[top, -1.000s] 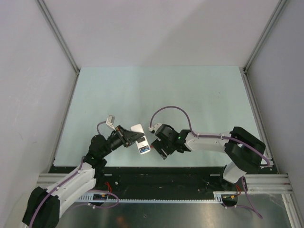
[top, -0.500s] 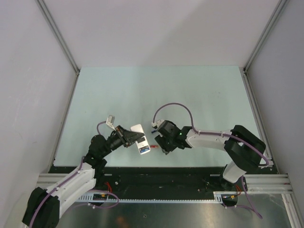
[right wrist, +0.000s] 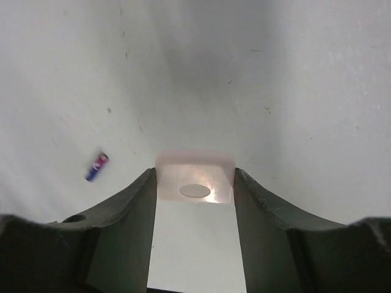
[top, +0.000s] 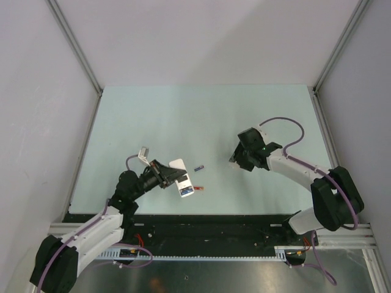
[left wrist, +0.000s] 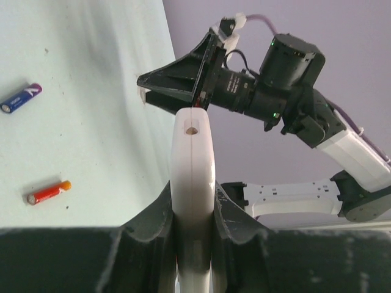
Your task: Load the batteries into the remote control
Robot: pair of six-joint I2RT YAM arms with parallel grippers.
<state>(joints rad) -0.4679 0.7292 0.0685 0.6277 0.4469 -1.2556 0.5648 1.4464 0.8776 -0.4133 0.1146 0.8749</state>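
Note:
My left gripper [top: 173,176] is shut on the remote control [top: 182,179], a white bar held edge-on between the fingers in the left wrist view [left wrist: 193,165], well above the table. A dark blue-purple battery [top: 198,167] and a red battery [top: 198,188] lie on the table right of the remote. Both also show in the left wrist view, the blue-purple battery [left wrist: 20,97] above the red battery [left wrist: 47,192]. My right gripper [top: 237,162] is off to the right, shut on a flat white cover plate [right wrist: 194,201] with an oval grip patch. The blue-purple battery [right wrist: 96,166] lies left of it.
The pale green table [top: 201,116] is fenced by grey walls and metal posts on three sides. A black rail [top: 201,229] runs along the near edge, close in front of the remote. The right arm's purple cable [top: 287,122] loops over its wrist.
The right gripper has drawn back from the remote, up and to the right, carrying the white cover plate. The two batteries near the remote have come into view. The left arm has held still.

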